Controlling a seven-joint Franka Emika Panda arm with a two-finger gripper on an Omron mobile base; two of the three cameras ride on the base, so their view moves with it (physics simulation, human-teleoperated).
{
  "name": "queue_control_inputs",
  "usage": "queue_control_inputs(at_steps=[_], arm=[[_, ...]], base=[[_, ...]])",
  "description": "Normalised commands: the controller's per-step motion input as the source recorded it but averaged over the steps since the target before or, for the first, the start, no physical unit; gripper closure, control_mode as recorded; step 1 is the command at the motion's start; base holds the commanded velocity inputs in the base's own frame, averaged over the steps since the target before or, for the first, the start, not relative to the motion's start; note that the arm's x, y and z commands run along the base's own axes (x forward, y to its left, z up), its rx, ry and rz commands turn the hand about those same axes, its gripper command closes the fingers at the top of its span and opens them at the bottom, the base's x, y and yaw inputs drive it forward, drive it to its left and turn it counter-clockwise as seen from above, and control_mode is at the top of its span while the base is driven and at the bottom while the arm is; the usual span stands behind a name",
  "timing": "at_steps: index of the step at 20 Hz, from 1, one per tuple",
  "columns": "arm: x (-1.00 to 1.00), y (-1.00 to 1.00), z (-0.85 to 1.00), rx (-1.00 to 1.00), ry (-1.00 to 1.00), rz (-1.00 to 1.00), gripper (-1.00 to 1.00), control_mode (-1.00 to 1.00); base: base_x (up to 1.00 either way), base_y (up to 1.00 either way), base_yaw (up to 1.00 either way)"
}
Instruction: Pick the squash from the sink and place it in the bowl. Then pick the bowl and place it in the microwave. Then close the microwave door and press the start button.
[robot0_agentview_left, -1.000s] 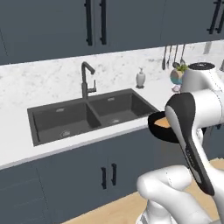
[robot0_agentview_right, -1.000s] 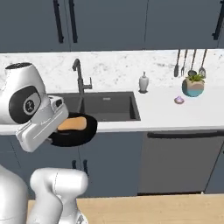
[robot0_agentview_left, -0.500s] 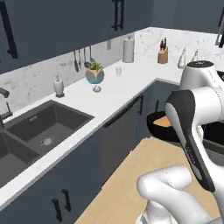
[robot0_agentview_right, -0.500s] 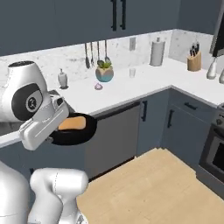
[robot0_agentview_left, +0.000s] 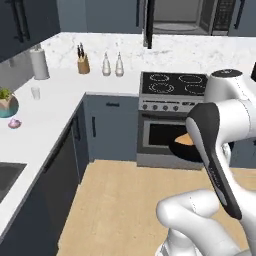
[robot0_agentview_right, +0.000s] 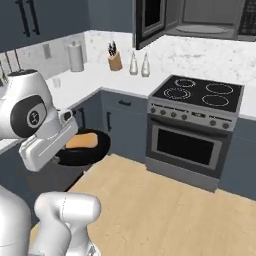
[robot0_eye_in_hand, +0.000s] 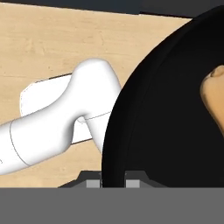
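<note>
Evidently the jaws were closed narrowly on the rim of the bowl, seen at the bottom centre of the hand view where the two finger tips stood either side of the black edge; the bowl was carried off any surface, above the pale wooden floor; the squash lay inside it, at the right edge of that view, resting on the bowl's dark inner wall. From the right base view the bowl hung at the left centre of the frame, just beside the white arm, with the orange-tan squash lying across its middle; from the left base view the bowl showed at the right centre, partly hidden by the arm, in front of the oven door, and the squash peeked over its rim. The microwave sat at the top of the frame above the stove, its grey interior showing; the microwave door stood swung out toward the left at the top of the right base view. One corner of the sink showed at the left edge, set in the white countertop, well apart from the bowl.
</note>
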Motion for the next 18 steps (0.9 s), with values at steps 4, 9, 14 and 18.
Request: queue_control_inputs(at_steps=[4,9,14,18], arm=[[0.00,0.00,0.00,0.00,0.00,0.00,1.00,1.00],[0.00,0.00,0.00,0.00,0.00,0.00,1.00,1.00],[0.00,0.00,0.00,0.00,0.00,0.00,1.00,1.00],[0.00,0.00,0.00,0.00,0.00,0.00,1.00,1.00]], base=[[0.52,-0.56,-0.52],[0.97,-0.50,-0.31],[1.00,-0.20,-0.30],[0.99,0.02,-0.27]])
